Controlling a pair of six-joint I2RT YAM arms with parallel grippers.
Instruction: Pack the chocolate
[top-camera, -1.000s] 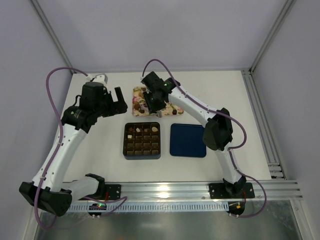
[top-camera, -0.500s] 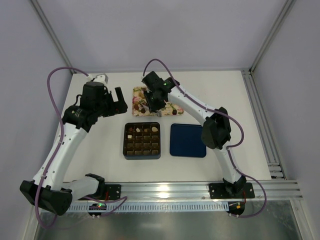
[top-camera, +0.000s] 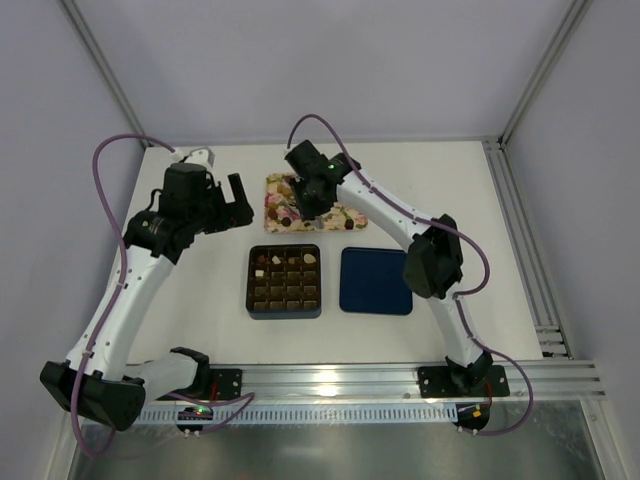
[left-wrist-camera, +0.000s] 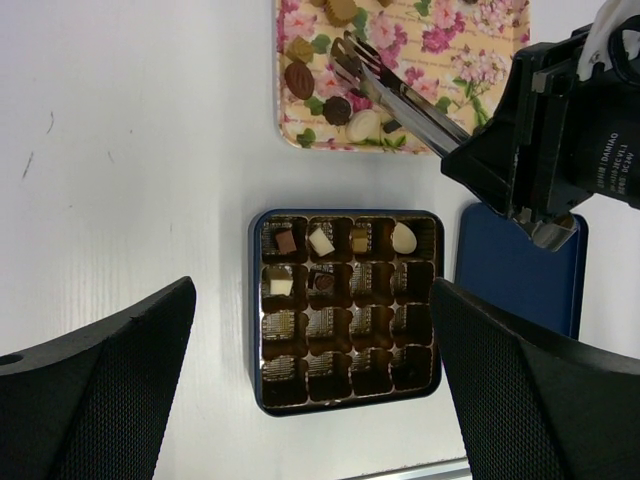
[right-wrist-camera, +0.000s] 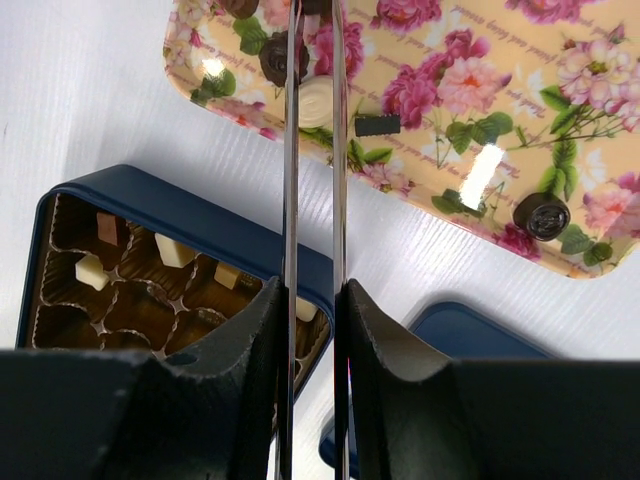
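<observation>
Over on the left, the left gripper (top-camera: 228, 200) hangs above the white table (top-camera: 200, 300), black jaws spread wide with nothing between them. It stands off to the left of the tray, apart from every sweet.

Moving right, a cream rectangular tray printed with pink roses (top-camera: 348, 216) lies on the far side. The loose chocolate (left-wrist-camera: 338, 110), tiny round and oval bonbons in brown, dark and cream-white, bunches at its left end.

The right gripper (left-wrist-camera: 346, 55) is there too, fitted with two long thin metal blades like tweezers. They reach in from the right and slant across the tray, tips over that bunch. In the wrist view the blades run parallel with a narrow slot between them. A cream-white oval bonbon (right-wrist-camera: 316, 100) shows in the slot, and a dark round one (right-wrist-camera: 275, 58) sits just left of it. The tips run off the top of that view, so it cannot be told whether they pinch anything.

The pick looks to be the right arm's, being far nearer. The close neighbours are the risk, as a blade could nudge them.

On the near side of the tray sits the dark brown square box with a blue rim and a four-by-four grid (left-wrist-camera: 345, 410). Its far row is full and the next row holds two at the left; the other cells are empty. Nothing stands between tray and box.

Furthest right, just beside the box, lies the flat navy-blue square lid (top-camera: 375, 281).
</observation>
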